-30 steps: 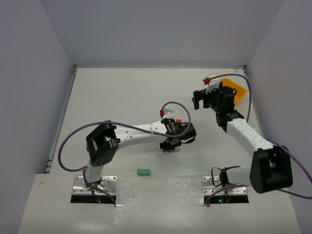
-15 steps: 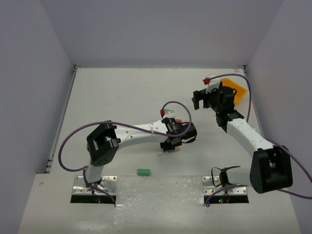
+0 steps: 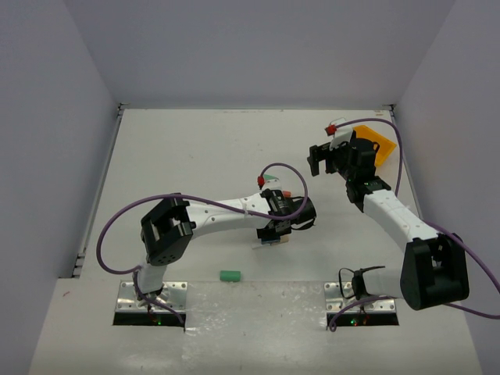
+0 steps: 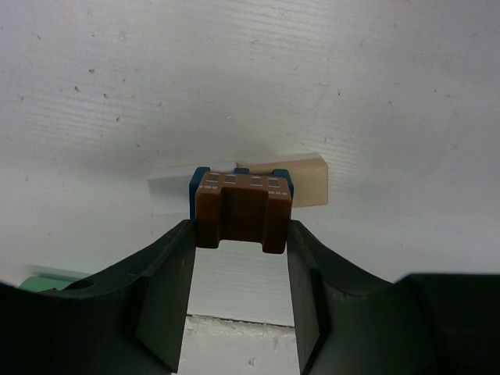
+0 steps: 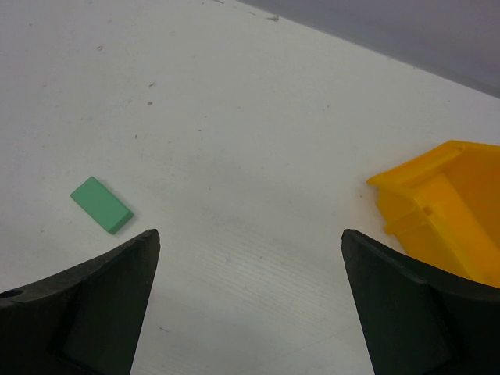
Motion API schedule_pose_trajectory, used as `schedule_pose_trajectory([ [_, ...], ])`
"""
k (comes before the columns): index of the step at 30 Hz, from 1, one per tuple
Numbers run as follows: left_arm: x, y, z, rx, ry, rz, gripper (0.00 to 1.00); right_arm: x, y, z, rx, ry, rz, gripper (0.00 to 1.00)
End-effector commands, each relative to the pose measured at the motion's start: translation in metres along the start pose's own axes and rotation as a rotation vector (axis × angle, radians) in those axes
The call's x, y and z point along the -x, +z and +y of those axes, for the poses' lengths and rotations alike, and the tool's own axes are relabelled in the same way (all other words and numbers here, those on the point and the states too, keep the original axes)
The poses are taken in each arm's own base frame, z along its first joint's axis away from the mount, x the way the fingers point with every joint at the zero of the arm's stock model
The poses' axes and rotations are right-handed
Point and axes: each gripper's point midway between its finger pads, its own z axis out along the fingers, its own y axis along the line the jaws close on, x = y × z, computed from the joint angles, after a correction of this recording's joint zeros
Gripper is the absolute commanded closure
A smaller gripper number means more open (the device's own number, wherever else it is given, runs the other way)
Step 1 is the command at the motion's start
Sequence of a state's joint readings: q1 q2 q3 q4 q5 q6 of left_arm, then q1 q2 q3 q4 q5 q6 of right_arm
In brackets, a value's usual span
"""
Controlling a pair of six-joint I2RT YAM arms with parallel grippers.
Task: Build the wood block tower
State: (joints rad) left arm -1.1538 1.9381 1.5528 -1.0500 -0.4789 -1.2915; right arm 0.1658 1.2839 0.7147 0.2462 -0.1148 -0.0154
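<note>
Left pincer point(image 4: 241, 231) clamped on notched brown block point(image 4: 243, 209) over blue block point(image 4: 199, 180) and pale flat plank point(image 4: 309, 179); right pincer point(image 5: 248, 239) wide apart.

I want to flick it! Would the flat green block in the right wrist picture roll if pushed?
Probably not: the green block is a slab with square corners lying on its broad face, so it should slide rather than roll or tip. Being thin, it may be fiddly to pinch off the table.

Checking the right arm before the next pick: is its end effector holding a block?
No, the right end effector stands open with nothing in it.
</note>
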Motion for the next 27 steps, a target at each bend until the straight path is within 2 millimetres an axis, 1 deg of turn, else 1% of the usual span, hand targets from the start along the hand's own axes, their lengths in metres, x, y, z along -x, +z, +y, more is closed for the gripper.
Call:
schedule_pose_trajectory([
  [1,0.0022,-0.0098,-0.0101,-0.030,-0.024,-0.007,0.78,0.0119,0.0016,-0.0024,-0.002,-0.016,-0.046,0.01],
  [5,0.0023,-0.0109,-0.0107,-0.033,-0.024,-0.011,0.71,0.0113,0.0018,-0.0024,-0.002,-0.016,-0.045,0.01],
  [8,0.0024,-0.0116,-0.0110,-0.033,-0.023,-0.013,0.68,0.0119,0.0015,-0.0024,-0.002,-0.016,-0.046,0.01],
  [11,0.0017,-0.0113,-0.0101,-0.029,-0.024,-0.014,0.61,0.0121,0.0012,-0.0023,-0.002,-0.014,-0.047,0.01],
  [18,0.0026,-0.0129,-0.0094,-0.029,-0.030,-0.018,0.58,0.0128,0.0007,-0.0023,-0.003,-0.017,-0.050,0.01],
  [24,0.0029,-0.0144,-0.0089,-0.028,-0.035,-0.023,0.45,0.0138,0.0000,-0.0024,-0.001,-0.017,-0.053,0.01],
  [27,0.0039,-0.0147,-0.0079,-0.026,-0.037,-0.028,0.42,0.0137,-0.0003,-0.0014,0.003,-0.018,-0.052,0.01],
])
